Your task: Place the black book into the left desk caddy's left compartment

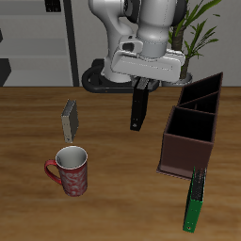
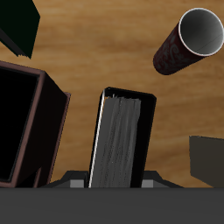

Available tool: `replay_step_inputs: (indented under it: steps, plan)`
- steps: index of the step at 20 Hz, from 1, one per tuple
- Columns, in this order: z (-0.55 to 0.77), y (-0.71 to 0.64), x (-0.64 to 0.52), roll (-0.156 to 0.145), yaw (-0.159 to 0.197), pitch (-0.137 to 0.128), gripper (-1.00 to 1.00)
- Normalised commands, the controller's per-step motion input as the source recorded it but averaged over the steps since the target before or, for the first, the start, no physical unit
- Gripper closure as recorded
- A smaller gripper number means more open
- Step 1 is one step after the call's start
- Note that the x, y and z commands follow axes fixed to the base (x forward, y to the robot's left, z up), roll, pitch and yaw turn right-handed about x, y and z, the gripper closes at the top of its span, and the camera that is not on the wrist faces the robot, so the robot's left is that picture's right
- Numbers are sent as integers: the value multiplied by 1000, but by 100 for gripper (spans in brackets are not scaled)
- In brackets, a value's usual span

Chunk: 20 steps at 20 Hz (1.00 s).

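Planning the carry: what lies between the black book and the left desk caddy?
Only bare table separates black book and left desk caddy, per exterior view.

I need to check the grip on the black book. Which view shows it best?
The wrist view: the black book sits in its lower middle, page edges visible, held between the gripper jaws. The exterior view shows only a thin dark slab hanging above the table.

Black book (image 1: 138, 108), red-speckled mug (image 1: 71, 172) (white inside), green book (image 1: 194, 201), grey book (image 1: 70, 120)
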Motion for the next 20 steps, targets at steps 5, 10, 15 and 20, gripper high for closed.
replay_step_inputs:
  steps: [5,10,15,20]
  plan:
    - [200,312,-408,4,18,-36,100]
    - [98,299,-410,29,13,-24,100]
    - [9,295,-360,47,11,1,100]
    - [-36,242,-335,-3,8,-12,100]
